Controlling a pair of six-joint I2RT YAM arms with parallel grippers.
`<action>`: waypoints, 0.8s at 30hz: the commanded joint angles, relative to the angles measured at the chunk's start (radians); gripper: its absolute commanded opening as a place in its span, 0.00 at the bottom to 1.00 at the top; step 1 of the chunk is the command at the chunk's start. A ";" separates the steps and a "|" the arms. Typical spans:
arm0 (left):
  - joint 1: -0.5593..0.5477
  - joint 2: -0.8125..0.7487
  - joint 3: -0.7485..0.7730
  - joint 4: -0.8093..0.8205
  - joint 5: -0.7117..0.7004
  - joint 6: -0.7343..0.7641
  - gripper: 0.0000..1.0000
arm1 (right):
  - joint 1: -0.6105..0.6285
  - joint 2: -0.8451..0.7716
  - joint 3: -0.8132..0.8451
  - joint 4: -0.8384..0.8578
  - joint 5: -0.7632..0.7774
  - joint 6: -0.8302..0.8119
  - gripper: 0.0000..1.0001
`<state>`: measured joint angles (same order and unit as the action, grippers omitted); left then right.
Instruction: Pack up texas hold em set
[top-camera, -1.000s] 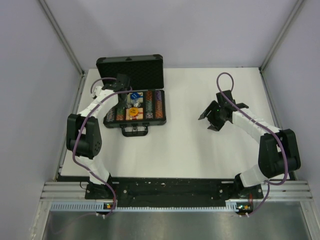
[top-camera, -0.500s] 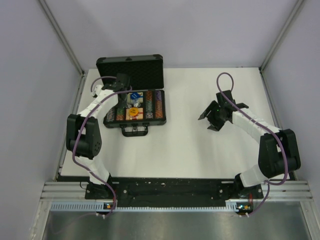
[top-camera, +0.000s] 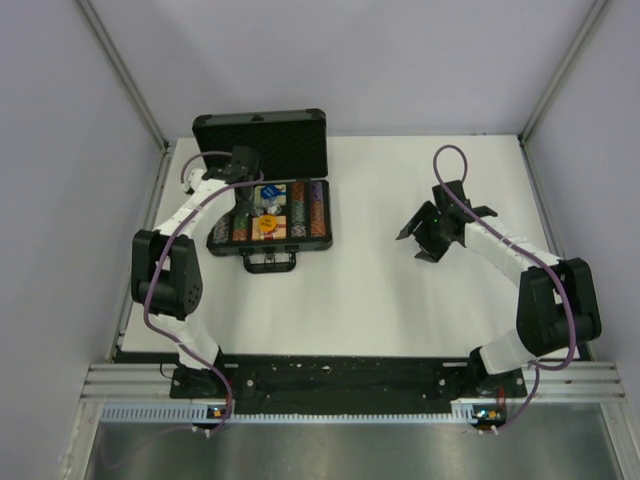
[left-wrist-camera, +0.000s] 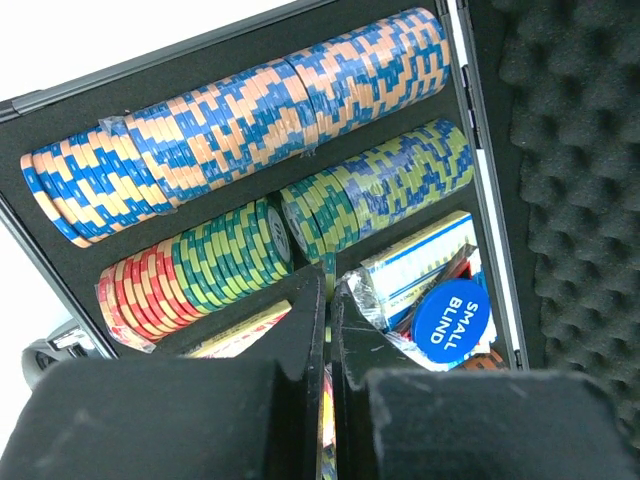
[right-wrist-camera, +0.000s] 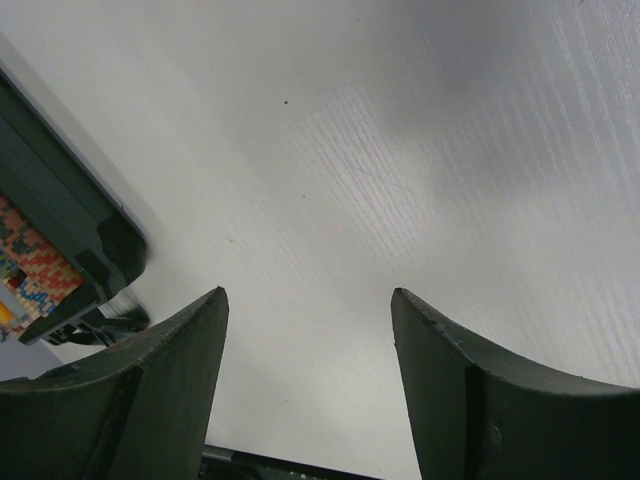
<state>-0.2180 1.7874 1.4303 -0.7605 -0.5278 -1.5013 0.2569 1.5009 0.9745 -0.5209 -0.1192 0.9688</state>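
Note:
The black briefcase lies open at the table's back left, its foam-lined lid upright. It holds rows of multicoloured chips, a blue card deck, a blue disc marked SMALL BLIND and an orange disc. My left gripper is shut, its tips down inside the case between the red-green chip row and the blue deck. Colour shows through the slit; I cannot tell that it grips anything. My right gripper is open and empty above bare table.
The case's handle points toward the arms. The case's corner shows at the left edge of the right wrist view. White table stretches between the case and the right arm. Grey walls and metal posts bound the table.

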 joint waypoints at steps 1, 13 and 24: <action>0.005 -0.077 -0.001 0.012 -0.029 0.019 0.00 | -0.008 0.005 0.007 0.009 -0.002 -0.005 0.66; 0.005 -0.094 0.005 -0.095 -0.041 -0.028 0.00 | -0.008 0.007 0.006 0.007 -0.002 -0.007 0.66; 0.016 -0.066 -0.034 -0.014 -0.055 -0.040 0.00 | -0.010 0.005 0.004 0.007 -0.002 -0.012 0.65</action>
<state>-0.2146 1.7267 1.4075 -0.8223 -0.5484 -1.5238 0.2569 1.5013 0.9745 -0.5209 -0.1223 0.9688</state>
